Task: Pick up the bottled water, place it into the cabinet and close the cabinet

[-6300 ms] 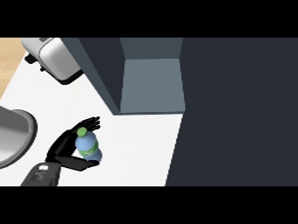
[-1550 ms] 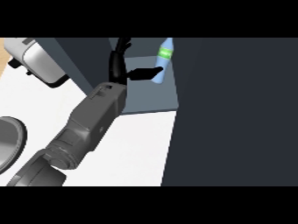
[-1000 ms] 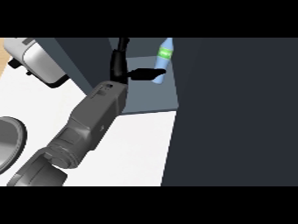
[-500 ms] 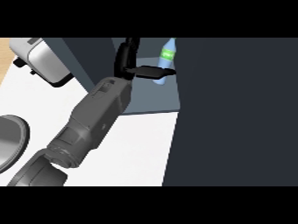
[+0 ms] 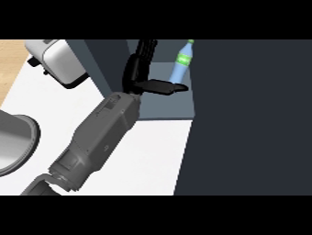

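Note:
The bottled water point(image 5: 181, 65), pale blue with a green label, stands upright inside the open cabinet point(image 5: 164, 104), against its right side. My left forearm reaches up from the lower left into the cabinet. My left hand point(image 5: 140, 73) is open, with its fingers straight and pointing to the back. Its thumb point(image 5: 165, 86) sticks out to the right, and the tip ends at the bottle's lower part. Nothing curls round the bottle. My right hand does not show.
The cabinet's dark door point(image 5: 260, 119) fills the right side of the view. A silver toaster point(image 5: 58, 63) stands at the back left of the white counter point(image 5: 152, 151). A large grey pot point(image 5: 3, 142) sits at the left edge.
The bottle was in my left hand low over the counter; it now stands inside the cabinet. Over the last second the whole view has shifted slightly to the right.

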